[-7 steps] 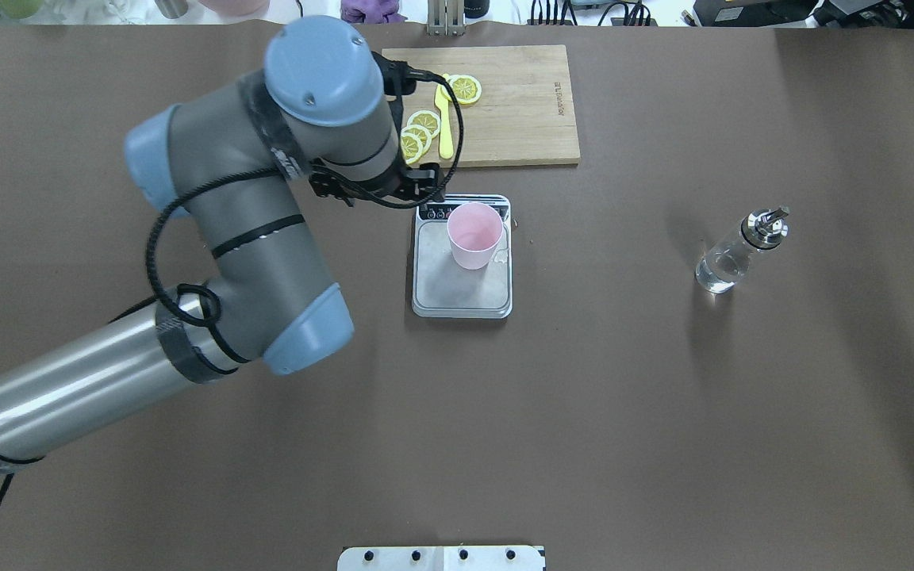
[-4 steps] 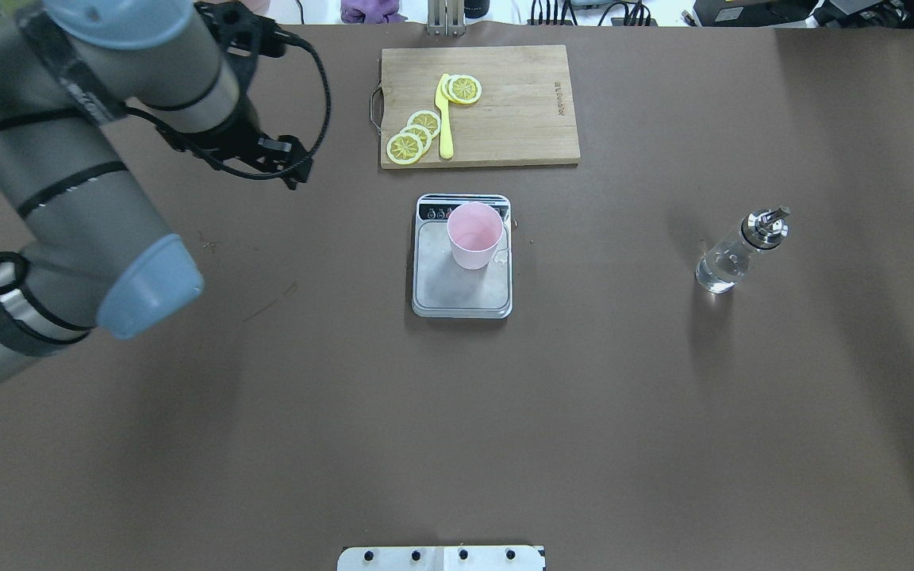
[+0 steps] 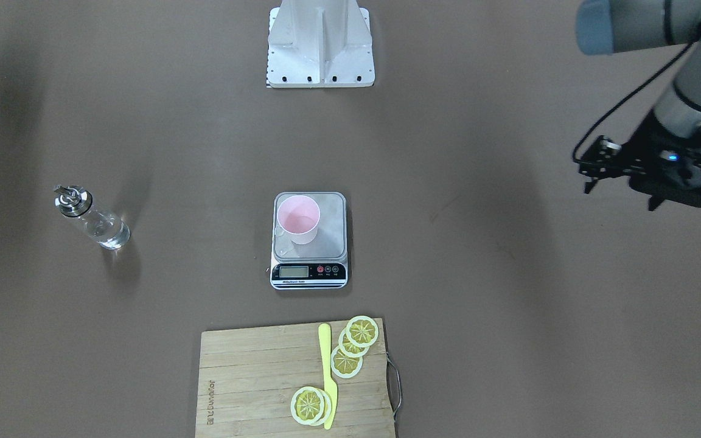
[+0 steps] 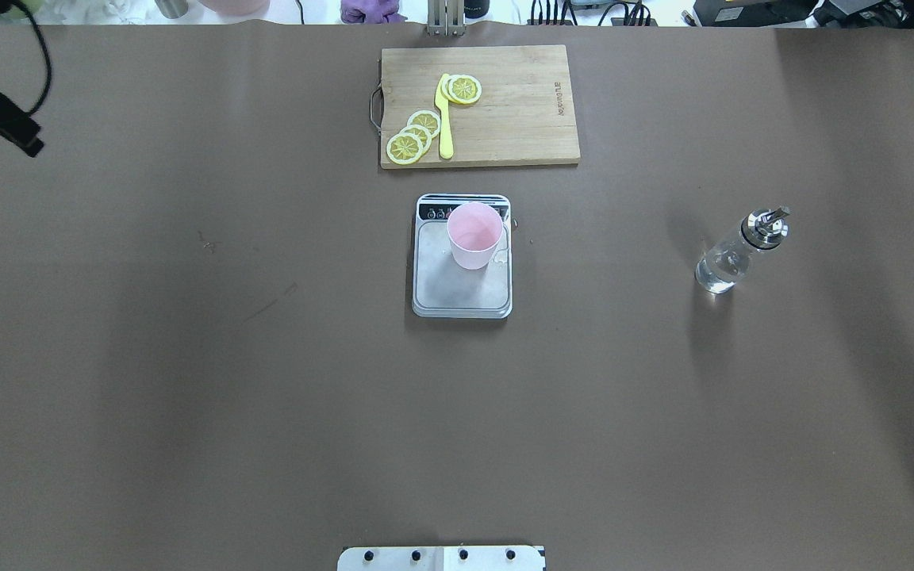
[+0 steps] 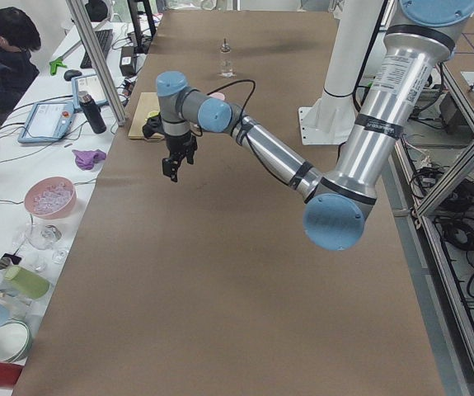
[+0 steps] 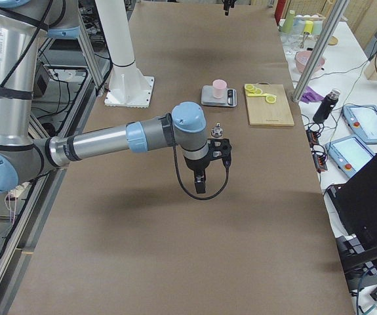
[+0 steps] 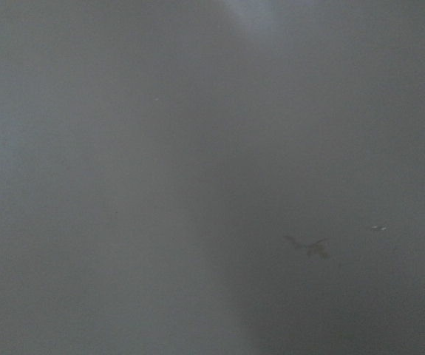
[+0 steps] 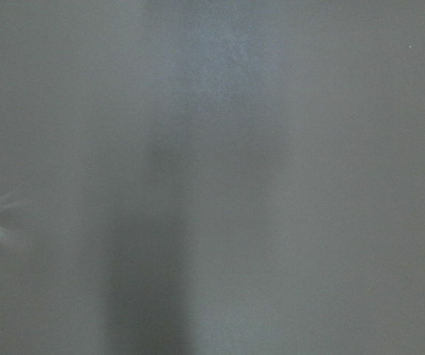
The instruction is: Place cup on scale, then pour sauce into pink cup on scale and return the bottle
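Front-facing view: the cup (image 3: 298, 220) stands upright on the scale (image 3: 331, 238), on the far left part of the platform, with the display strip at the near end. The bottle (image 3: 92, 219) stands alone, well to the left on the worktop (image 3: 478, 340). It has clear sauce (image 3: 109, 233) inside and a metal spout on top. The left hand (image 3: 661, 179) hangs at the frame's right edge, well apart from the scale. Its fingers are spread. At the near edge is a cutting board (image 3: 247, 377) with lemon slices (image 3: 362, 330) and a yellow knife (image 3: 326, 371).

Overhead: the cup is on the scale mid-worktop, with the board beyond it and the bottle well to the right. Only a black bit of the left hand shows, at the far left edge.

Exterior left: the left hand hangs above the worktop, pointing down. The bottle is at the far end, and a person (image 5: 6, 58) sits at a side desk.

Exterior right: the right hand (image 6: 201, 184) hangs over the worktop, pointing down. You cannot tell if it is spread or closed. The bottle's cap shows just behind it, with the cup and scale farther on.

Left wrist: bare worktop only.

Right wrist: bare worktop, with a bit of glass at the left edge.
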